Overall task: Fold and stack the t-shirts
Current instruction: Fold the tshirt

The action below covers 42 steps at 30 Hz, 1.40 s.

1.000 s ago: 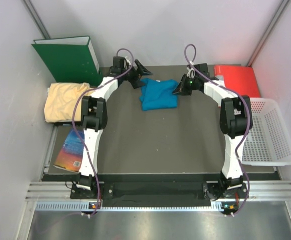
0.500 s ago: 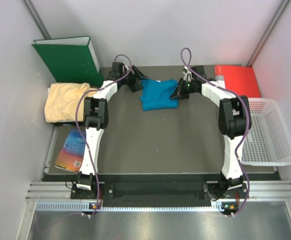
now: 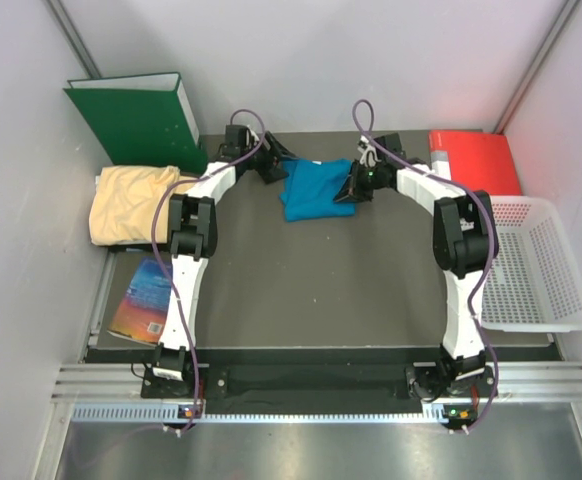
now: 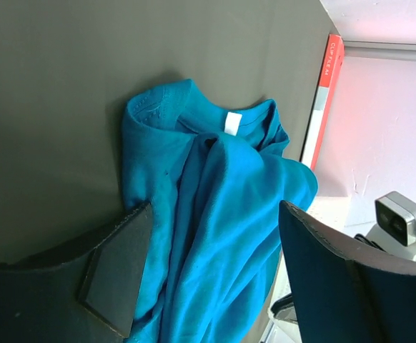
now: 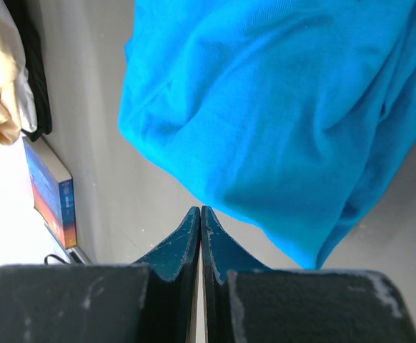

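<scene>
1. Teal t-shirt (image 3: 316, 190) lies folded at the table's (image 3: 321, 290) far centre; pale yellow t-shirt (image 3: 131, 200) bunched at far left, well apart
2. Left gripper (image 4: 215, 236) spread wide, straddling teal cloth; right gripper (image 5: 200, 211) clenched empty, tips at its hem
3. Judged: folding mostly done; next, grip and stack
4. White neck label (image 4: 232, 123) shows from left wrist and top

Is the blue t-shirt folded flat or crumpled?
Folded: the blue t-shirt lies in a compact, slightly wrinkled rectangle, its white neck label showing.
</scene>
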{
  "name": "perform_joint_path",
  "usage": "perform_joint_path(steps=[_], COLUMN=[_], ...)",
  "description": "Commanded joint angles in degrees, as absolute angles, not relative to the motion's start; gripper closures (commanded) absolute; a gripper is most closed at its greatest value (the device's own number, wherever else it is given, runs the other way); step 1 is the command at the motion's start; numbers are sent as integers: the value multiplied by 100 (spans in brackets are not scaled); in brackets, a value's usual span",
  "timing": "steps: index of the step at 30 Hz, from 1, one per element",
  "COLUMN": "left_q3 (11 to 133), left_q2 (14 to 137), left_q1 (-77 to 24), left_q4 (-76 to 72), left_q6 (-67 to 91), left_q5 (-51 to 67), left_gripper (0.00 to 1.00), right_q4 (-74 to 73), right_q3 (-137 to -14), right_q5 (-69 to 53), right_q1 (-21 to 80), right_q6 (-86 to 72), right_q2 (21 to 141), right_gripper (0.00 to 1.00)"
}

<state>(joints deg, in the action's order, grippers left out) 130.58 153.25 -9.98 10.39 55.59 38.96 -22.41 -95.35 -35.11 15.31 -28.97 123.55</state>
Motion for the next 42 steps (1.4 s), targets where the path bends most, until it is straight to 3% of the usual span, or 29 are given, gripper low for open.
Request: perform_joint_path(steps=[1, 7, 16, 19, 20, 22, 25, 27, 42], left_q3=[12990, 13087, 13245, 13447, 13508, 13561, 13562, 13509, 13438], left_q2=[14880, 14985, 15134, 15249, 15284, 15310, 15206, 15135, 15425], left_q1=[-1063, -1107, -1160, -1160, -1160, -1160, -1125, -1073, -1055], left_q4=[782, 756, 782, 774, 756, 712, 966, 1063, 677], left_q6=[5449, 5485, 5502, 5546, 5555, 5616, 5441, 5274, 5598], left_q5=[3929, 4078, 4227, 4254, 4254, 4289, 4202, 4192, 4420], left_gripper=[24, 31, 32, 43, 56, 60, 38, 30, 37], right_q4=[-2188, -2258, -2294, -2320, -2338, -2329, -2329, -2329, -2355], right_q3=[-9659, -9782, -9975, -10011, -10002, -9993, -9993, -9984, -9984], right_q5=[-3568, -3560, -3551, -3533, -3525, -3524, -3489, -3472, -3454], right_q1=[1617, 1644, 1714, 1723, 1731, 1740, 1767, 1784, 1837], right_q6=[-2839, -2848, -2909, -2918, -2927, -2936, -2971, -2971, -2971], right_q2=[12472, 12594, 12762, 12797, 12788, 12797, 12788, 12771, 12771], right_gripper=[100, 100, 100, 100, 100, 100, 100, 100, 100])
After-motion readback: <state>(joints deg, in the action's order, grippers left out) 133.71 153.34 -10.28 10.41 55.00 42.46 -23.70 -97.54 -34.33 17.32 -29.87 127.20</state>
